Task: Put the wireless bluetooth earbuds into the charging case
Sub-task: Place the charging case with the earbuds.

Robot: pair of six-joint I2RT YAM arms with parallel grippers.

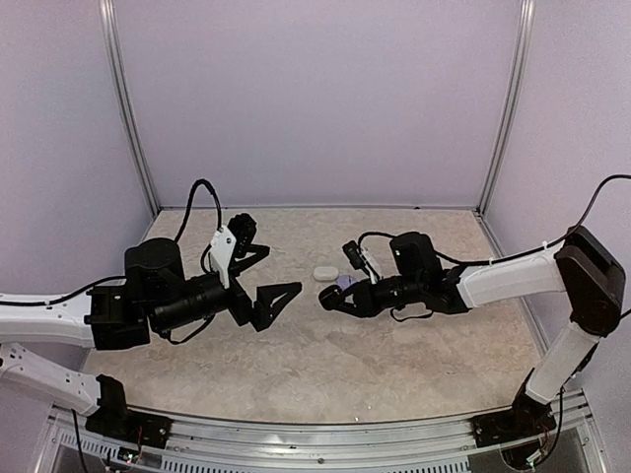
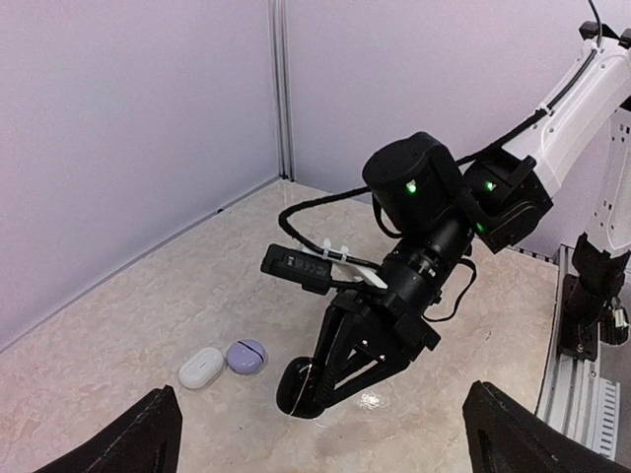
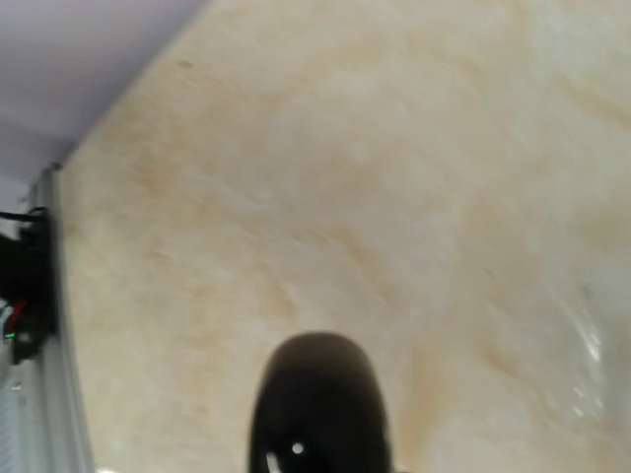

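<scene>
**Top view:** The white case and lavender case lie side by side on the table. Your left gripper hangs well left of the lavender case with its jaws spread wide. Your right gripper sits just on its near side.

**Left wrist:** Both pale cases look closed. Just right of the lavender case, the right gripper pinches a black case above the tabletop.

**Right wrist:** Only that black case's blurred dome shows.

No earbuds appear in any view, so you cannot tell whether any are seated. Insertion seems not yet begun.

I see a white case, a lavender case on the beige-veined marble table and a glossy black case above it.
</scene>
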